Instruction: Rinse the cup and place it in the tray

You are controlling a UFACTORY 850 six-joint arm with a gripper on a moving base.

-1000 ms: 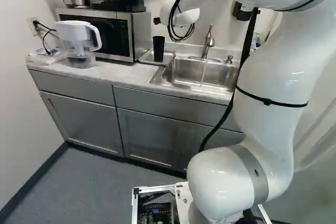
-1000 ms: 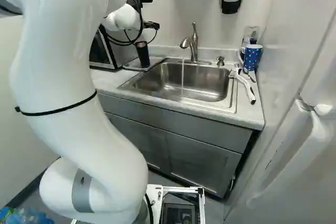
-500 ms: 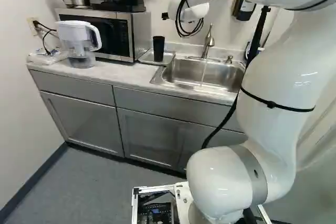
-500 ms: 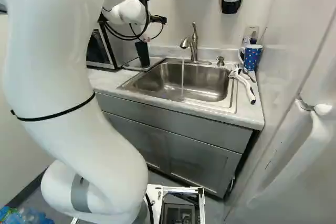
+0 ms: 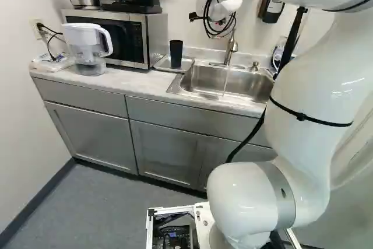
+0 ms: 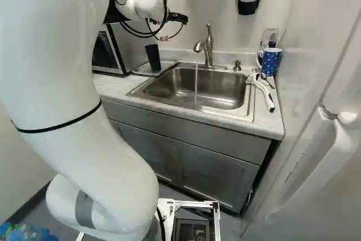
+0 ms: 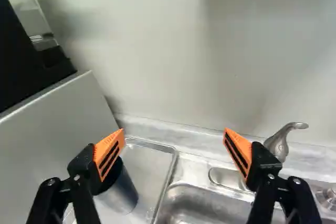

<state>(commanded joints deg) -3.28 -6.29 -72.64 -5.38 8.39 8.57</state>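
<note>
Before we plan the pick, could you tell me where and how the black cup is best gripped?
Probably round the upper wall of the black cup, from the front of the counter: it stands upright, shows no handle, and the microwave rises close beside it.

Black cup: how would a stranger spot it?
Between the microwave and the sink lies a shallow tray. The cup stands upright in it: tall, plain black, no visible handle, unlike the patterned blue mug on the sink's other side.
</note>
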